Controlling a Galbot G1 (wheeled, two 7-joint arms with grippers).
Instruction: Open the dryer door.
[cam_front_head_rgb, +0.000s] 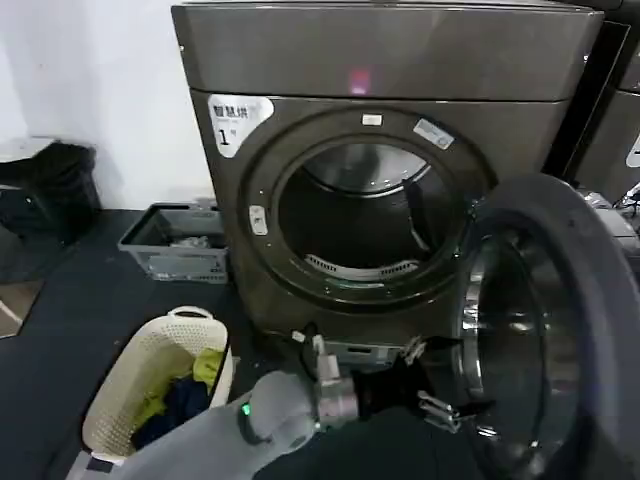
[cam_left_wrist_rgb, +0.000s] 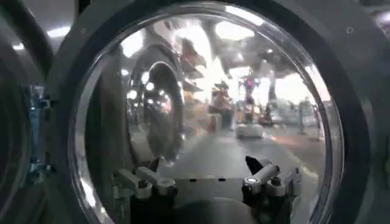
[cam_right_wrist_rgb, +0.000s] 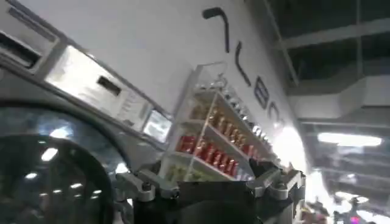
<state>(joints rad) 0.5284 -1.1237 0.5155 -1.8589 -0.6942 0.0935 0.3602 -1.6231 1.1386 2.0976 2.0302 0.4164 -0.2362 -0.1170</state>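
**Chrome-rimmed door swung wide, left tool beside its inner face**

Chrome and tinted glass make the dryer door a stiff, fairly heavy, hinged thing; its polished inner rim looks slippery, so the outer edge is probably the surest hold. It hangs open to the right of the drum mouth. The left tool, low and nearest, has its fingers spread and holds nothing, just beside the door's inner glass. The right tool also looks spread and empty, by a neighbouring machine. Farther back, the dryer carries a white label marked "1".
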